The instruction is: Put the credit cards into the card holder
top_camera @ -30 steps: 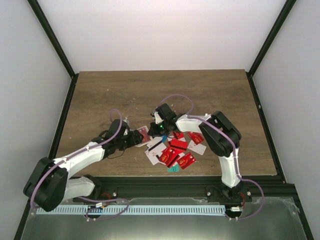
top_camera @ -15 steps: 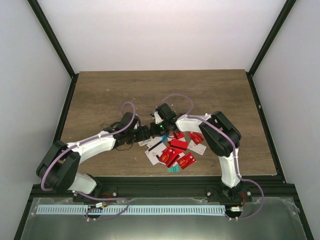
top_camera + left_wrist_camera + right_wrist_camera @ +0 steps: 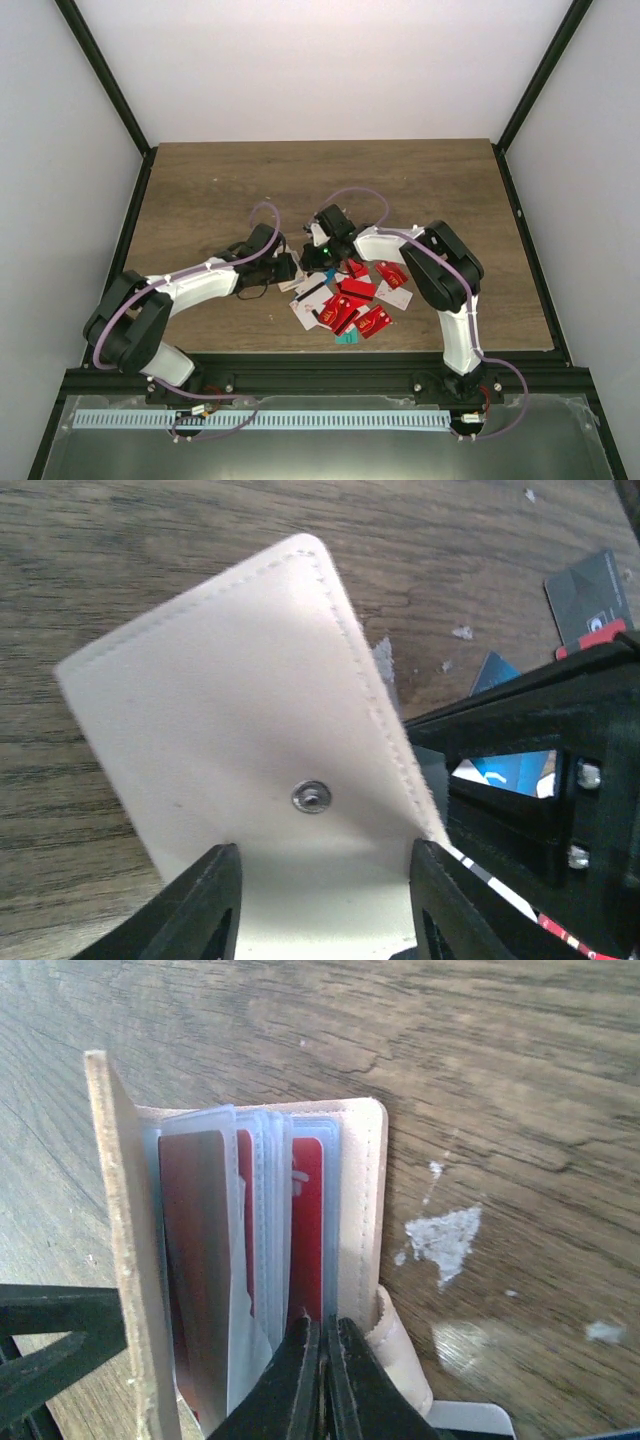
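I have the card holder propped open on the table, with red cards showing in some sleeves. My right claw is pinched shut on its near edge, apparently on a sleeve. My left claw stands part open against the snap cover, though I can't tell if it touches. I judge this the spreading step. Next I need a free sleeve parted, then a card from the credit cards heaped just beside.

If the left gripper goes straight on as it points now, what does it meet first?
The card holder: its beige snap cover lies between the fingers of the left gripper; depth is unclear.
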Robot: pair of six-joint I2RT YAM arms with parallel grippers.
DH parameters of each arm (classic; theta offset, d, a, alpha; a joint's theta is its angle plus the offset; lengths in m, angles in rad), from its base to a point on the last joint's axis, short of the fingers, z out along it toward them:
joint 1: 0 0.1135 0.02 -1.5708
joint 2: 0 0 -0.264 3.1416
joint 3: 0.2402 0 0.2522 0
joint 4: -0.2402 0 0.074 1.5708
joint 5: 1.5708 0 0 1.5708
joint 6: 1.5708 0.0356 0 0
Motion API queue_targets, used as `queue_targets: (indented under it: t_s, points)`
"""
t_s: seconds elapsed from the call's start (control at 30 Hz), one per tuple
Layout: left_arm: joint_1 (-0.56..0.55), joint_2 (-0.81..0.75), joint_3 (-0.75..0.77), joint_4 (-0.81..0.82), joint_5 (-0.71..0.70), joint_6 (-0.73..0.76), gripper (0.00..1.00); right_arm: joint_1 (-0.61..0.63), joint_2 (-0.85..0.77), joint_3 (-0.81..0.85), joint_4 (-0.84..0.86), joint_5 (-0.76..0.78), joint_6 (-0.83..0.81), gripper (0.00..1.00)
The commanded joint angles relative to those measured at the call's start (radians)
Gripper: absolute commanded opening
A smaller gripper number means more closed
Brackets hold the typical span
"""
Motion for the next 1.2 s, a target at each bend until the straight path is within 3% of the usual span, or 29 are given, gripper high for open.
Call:
queue_targets:
  t_s: [0.0,0.23,0.4,0.97,1.17]
  points:
    - [0.000,-0.007,0.031,-0.028,-0.061,0.050,0.46,-0.042,0.038,-0.001,-0.169,0.065,-0.039,0.07]
    - [0.006,0.038,0.032,-0.030,-0.070,0.106,0.36,-0.058,0.035,0.015,-0.202,0.070,-0.063,0.13]
    - [0.006,0.101,0.043,0.015,-0.014,0.146,0.36,-0.060,0.034,0.029,-0.223,0.084,-0.070,0.17]
    - [0.006,0.203,0.085,-0.025,-0.039,0.223,0.27,-0.088,-0.025,0.084,-0.350,0.270,-0.138,0.12]
    - [0.005,0.219,0.088,-0.034,-0.045,0.233,0.26,-0.111,-0.067,0.065,-0.349,0.267,-0.133,0.24]
